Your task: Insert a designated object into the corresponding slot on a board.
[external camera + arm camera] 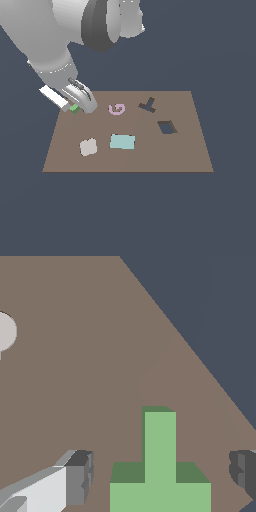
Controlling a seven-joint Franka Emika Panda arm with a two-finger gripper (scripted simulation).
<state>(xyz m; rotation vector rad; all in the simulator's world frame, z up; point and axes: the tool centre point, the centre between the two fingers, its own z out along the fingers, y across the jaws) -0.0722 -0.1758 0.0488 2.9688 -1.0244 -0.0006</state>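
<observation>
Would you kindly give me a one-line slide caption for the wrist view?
Open end effector straddling the green T-shaped block on the brown board, fingers not yet touching it.

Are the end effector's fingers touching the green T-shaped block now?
Apart. The wrist view shows brown board between each finger and the green T-shaped block; the end effector is open around it.

Seen on the brown board: gripper low at the far corner toward the exterior view's left, green block peeking beneath; pink G just beside it; T-shaped slot beyond the G.
</observation>
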